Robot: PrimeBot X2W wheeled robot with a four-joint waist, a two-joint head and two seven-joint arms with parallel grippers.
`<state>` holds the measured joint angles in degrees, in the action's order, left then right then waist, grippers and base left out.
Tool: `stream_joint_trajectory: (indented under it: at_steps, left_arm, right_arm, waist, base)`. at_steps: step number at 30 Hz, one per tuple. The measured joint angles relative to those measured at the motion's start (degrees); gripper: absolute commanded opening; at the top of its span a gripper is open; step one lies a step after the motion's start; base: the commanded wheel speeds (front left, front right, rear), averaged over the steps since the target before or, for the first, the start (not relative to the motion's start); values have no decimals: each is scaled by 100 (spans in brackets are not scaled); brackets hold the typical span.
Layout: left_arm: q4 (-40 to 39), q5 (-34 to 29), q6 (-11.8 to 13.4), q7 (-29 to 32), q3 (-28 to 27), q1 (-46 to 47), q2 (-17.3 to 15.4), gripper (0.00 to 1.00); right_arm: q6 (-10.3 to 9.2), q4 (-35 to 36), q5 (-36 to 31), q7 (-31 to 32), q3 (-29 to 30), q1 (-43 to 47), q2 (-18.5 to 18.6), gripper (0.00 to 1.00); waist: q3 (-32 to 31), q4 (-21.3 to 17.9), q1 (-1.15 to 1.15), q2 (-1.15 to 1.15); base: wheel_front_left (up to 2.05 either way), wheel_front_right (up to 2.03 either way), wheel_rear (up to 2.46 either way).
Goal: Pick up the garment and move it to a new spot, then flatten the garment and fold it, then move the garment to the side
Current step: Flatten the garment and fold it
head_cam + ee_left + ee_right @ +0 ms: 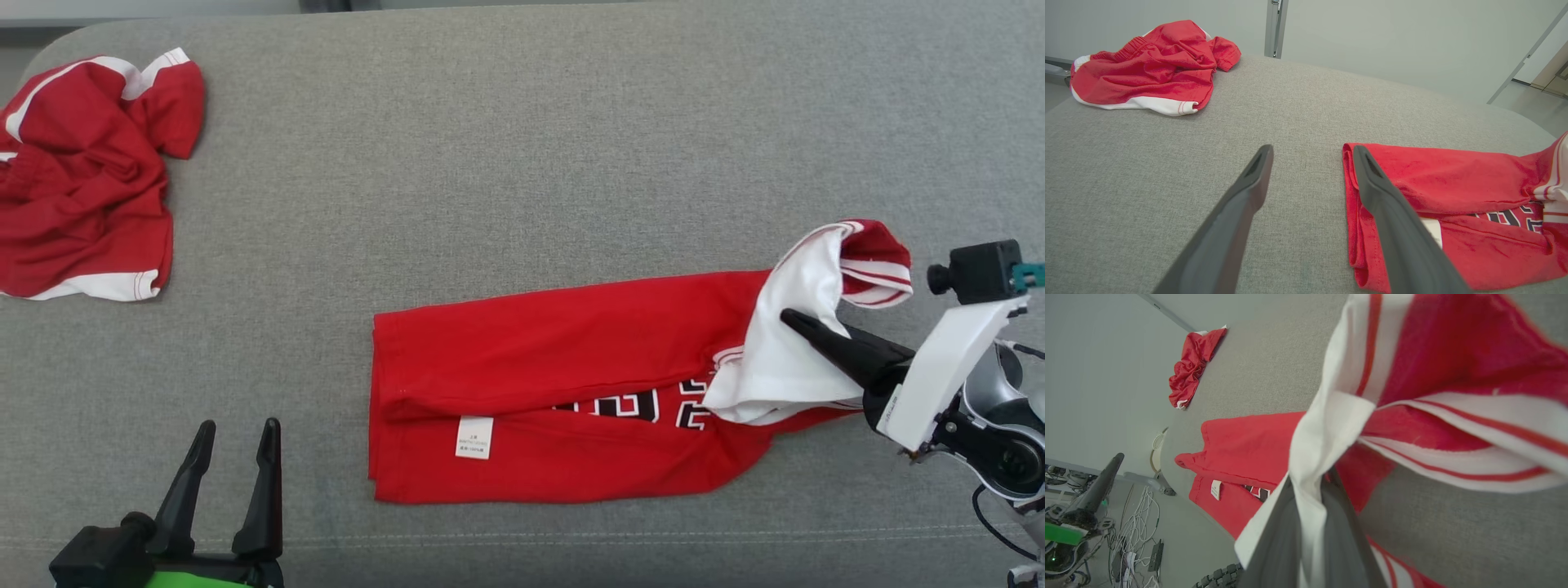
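Note:
The garment (563, 384) is a red jersey with white striped sleeves and black lettering, lying partly folded lengthwise on the grey cushion (522, 163). My right gripper (796, 320) is shut on its white sleeve at the right end, lifting that part off the surface. In the right wrist view the white and red cloth (1331, 428) is pinched between the two dark fingers (1278, 539). My left gripper (238, 437) stands open near the front edge, left of the garment's hem (1355, 212). Its fingers (1249, 183) hold nothing, with the right finger above bare cushion.
A second red and white garment (86, 184) lies crumpled at the cushion's far left corner (1147, 69). Bare grey cushion stretches between the two garments and behind the jersey. Cables lie on the floor (1139, 539) beyond the cushion's edge.

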<state>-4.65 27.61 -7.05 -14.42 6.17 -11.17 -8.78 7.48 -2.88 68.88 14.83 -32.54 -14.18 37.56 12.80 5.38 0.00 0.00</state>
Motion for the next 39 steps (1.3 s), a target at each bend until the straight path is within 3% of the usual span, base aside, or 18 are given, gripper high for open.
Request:
stream_joint_trajectory:
  at_steps: [11,21,39]
  left_arm:
    - [58,-15,-2,0,375,450,101,100]
    - [220,33,-2,0,755,898,311,100]
    - [435,290,-3,0,985,1129,430,100]
  right_arm:
    - [-2,575,-283,775,-453,-322,197,0]
    - [-397,702,-407,1295,-715,-415,193,0]
    - [-821,689,-853,1760,-1288,-887,-563,0]
  waist:
    - [-45,332,0,0]
    - [14,889,0,0]
    - [-98,1673,0,0]
  base:
    - [0,0,0]
    - [0,0,0]
    - [0,0,0]
